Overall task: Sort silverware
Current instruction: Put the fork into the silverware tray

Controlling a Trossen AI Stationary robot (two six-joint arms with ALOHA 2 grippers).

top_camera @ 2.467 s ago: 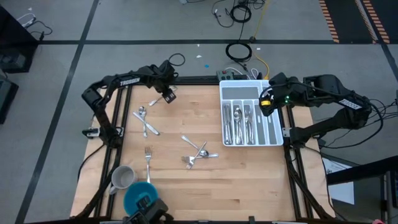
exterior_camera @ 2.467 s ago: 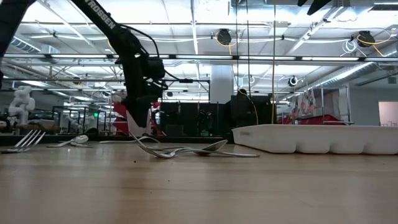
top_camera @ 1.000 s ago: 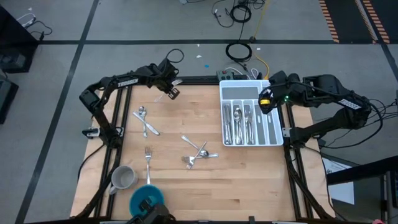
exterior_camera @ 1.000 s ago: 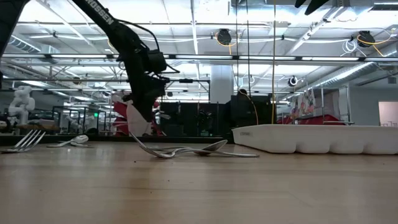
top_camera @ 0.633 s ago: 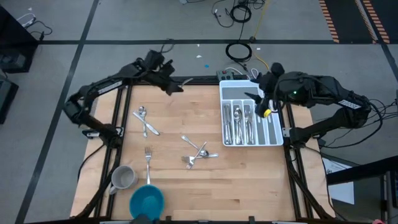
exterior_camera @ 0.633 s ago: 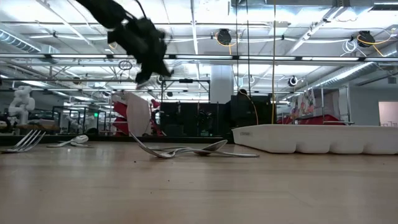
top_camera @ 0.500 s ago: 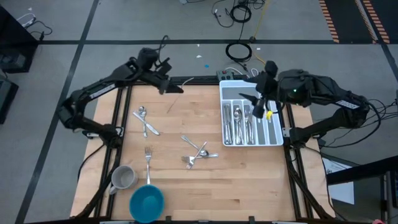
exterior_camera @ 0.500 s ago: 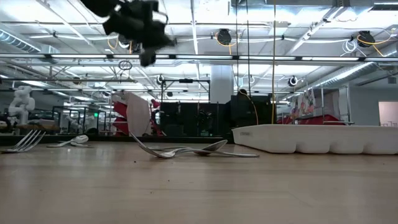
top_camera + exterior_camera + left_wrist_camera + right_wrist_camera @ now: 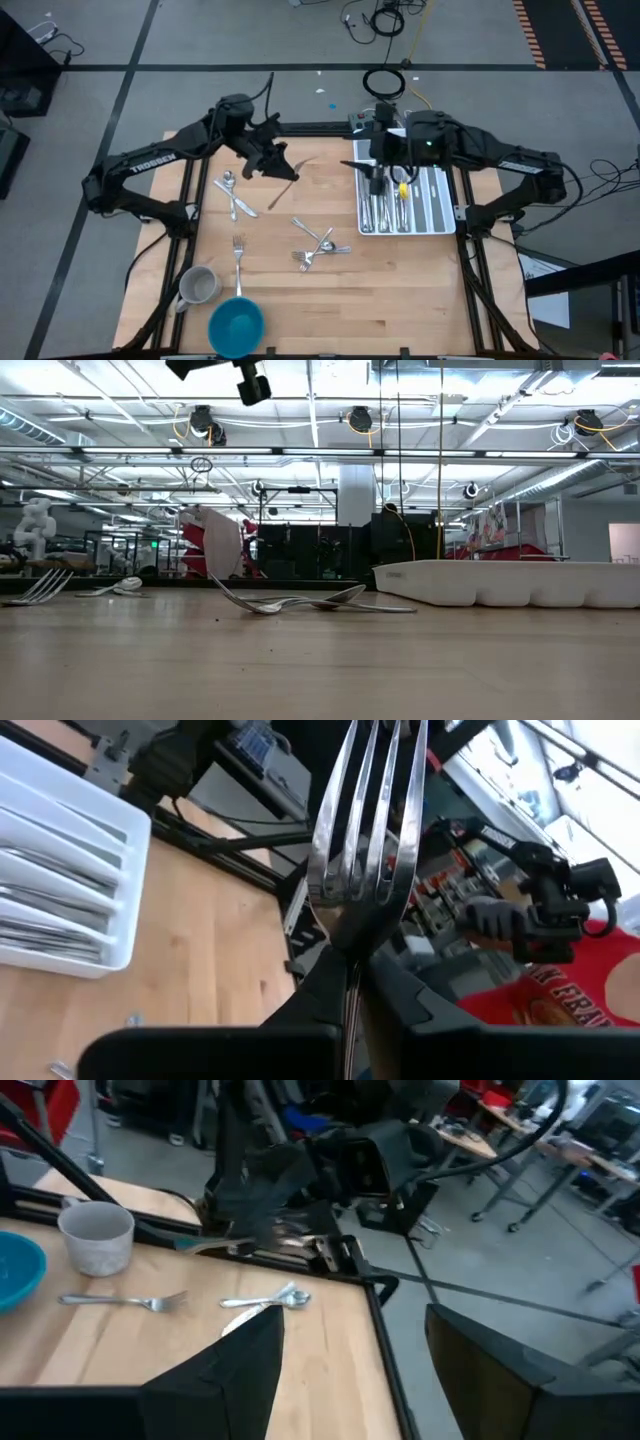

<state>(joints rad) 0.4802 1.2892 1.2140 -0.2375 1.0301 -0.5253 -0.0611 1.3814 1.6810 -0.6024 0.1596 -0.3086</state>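
My left gripper (image 9: 280, 168) is raised high over the table's far left part, shut on a silver fork (image 9: 298, 165) whose tines (image 9: 365, 820) point toward the right arm. In the low view only its dark tip (image 9: 250, 385) shows at the top. My right gripper (image 9: 362, 172) hovers open beside the left wall of the white tray (image 9: 440, 215), with nothing between its fingers (image 9: 230, 1370). More silverware lies flat on the table: a spoon and knife (image 9: 233, 195), a fork (image 9: 238, 250) and a crossed pile (image 9: 320, 245). Several pieces lie in the tray. My left gripper pinches the fork between its two fingers at the neck (image 9: 349, 955), just behind the tines. The fingers lie across the fork, and the tines stick out to one side. The fork is lifted clear of the table; its handle sticks out from between the fingers.
A grey mug (image 9: 197, 285) and a blue bowl (image 9: 236, 325) stand at the near left corner. The bare wood (image 9: 330, 310) stretches across the near middle and right. Black frame rails run along the table's edges.
My left gripper has risen from near the tabletop with the fork, out of the low view's top, turned, and come a little toward the table's middle. My right gripper has swung from the tray's right side across it toward the table's left, toward the fork.
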